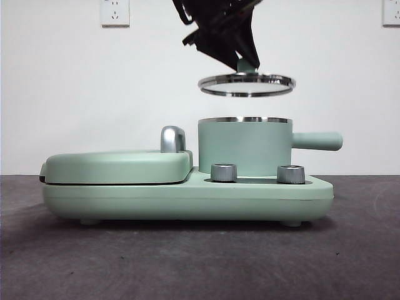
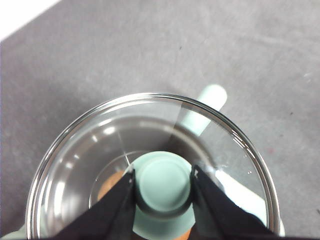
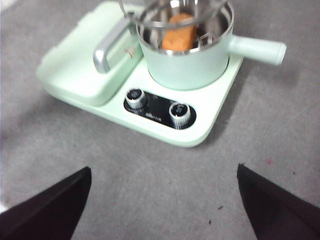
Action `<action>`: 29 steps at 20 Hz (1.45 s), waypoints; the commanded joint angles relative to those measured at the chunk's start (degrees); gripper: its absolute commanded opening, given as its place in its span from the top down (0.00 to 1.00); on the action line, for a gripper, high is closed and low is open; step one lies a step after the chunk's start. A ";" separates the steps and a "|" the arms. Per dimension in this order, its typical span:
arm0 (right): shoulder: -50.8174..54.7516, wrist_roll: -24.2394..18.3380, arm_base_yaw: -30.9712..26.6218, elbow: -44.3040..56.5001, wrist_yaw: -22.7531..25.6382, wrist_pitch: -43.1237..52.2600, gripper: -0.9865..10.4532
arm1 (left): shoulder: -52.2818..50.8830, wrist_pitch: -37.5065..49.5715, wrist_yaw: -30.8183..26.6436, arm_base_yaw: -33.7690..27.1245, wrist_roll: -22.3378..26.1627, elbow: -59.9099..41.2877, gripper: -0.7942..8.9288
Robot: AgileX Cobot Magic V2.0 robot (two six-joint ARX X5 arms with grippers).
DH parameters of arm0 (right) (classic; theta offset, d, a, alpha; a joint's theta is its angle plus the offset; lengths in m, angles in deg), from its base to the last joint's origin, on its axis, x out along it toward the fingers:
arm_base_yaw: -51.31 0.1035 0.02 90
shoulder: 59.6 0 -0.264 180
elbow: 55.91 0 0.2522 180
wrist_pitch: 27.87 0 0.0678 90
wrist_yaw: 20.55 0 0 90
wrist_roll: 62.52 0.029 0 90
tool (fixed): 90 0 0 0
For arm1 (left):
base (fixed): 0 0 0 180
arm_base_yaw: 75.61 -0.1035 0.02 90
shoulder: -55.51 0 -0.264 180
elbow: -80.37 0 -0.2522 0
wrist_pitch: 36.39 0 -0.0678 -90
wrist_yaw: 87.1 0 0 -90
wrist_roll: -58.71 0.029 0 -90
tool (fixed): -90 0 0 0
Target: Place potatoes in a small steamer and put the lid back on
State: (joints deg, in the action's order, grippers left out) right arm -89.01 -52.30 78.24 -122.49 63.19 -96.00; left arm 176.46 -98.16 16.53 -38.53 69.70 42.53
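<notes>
While my left gripper [image 2: 162, 182] pinches the lid's [image 1: 247, 84] small green knob [image 2: 163, 181] between its two jaws, the lid hangs in the air above the pot [image 1: 244, 147], clear of its steel rim and tilted a little, not touching it. From the front I see the dark arm coming down from the top edge onto the knob, with open space between lid and pot. Through the glass of the lid [image 2: 100, 150] in the left wrist view I make out a bit of orange below, and the pot's straight handle [image 2: 204, 110] poking out past the lid's rim. The potato [image 3: 179, 32] lies inside the pot [image 3: 187, 60], an orange-brown lump resting against the shiny inner wall, as the right wrist view shows. The pot sits on the right part of the green cooker base [image 1: 187, 197], its handle [image 1: 317, 140] pointing right, behind two silver dials [image 1: 224, 172]. Beside it on the left is the flat griddle cover [image 1: 119, 165], shut, with a chrome handle [image 1: 173, 139]. My right gripper [image 3: 162, 210] hangs back over the grey table [image 3: 150, 170], well apart from the cooker, jaws spread wide and holding nothing.
</notes>
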 commanded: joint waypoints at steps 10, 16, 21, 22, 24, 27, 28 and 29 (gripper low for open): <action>0.68 2.19 0.31 -0.31 -0.15 0.76 0.51 | 4.70 3.91 0.28 -0.39 1.66 2.03 0.90; 0.68 2.38 0.31 -0.31 -0.11 0.79 0.51 | 4.87 3.87 0.28 -0.85 1.88 2.03 0.90; 0.68 2.67 0.31 -0.31 -0.13 0.74 0.51 | 6.08 3.39 0.31 -0.85 1.88 2.03 0.90; 0.68 2.67 0.31 -0.31 -0.13 0.74 0.51 | 6.27 3.17 0.31 -0.85 1.88 2.03 0.90; 0.68 2.67 0.31 -0.33 -0.13 0.74 0.51 | 6.43 2.56 0.28 -0.85 1.88 2.03 0.90; 0.68 2.69 0.31 -0.33 0.15 0.79 0.51 | 6.43 2.56 0.31 -1.01 1.88 2.03 0.90; 0.68 2.71 0.31 -0.31 0.13 0.79 0.51 | 6.51 2.49 0.31 -1.07 1.88 2.03 0.90; 0.68 2.71 0.31 -0.31 0.15 0.76 0.51 | 6.64 2.45 0.31 -1.07 1.88 2.03 0.90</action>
State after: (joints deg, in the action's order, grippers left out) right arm -88.18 -50.22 78.24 -122.47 63.24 -95.78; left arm 181.68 -96.63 16.58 -39.76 71.18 42.53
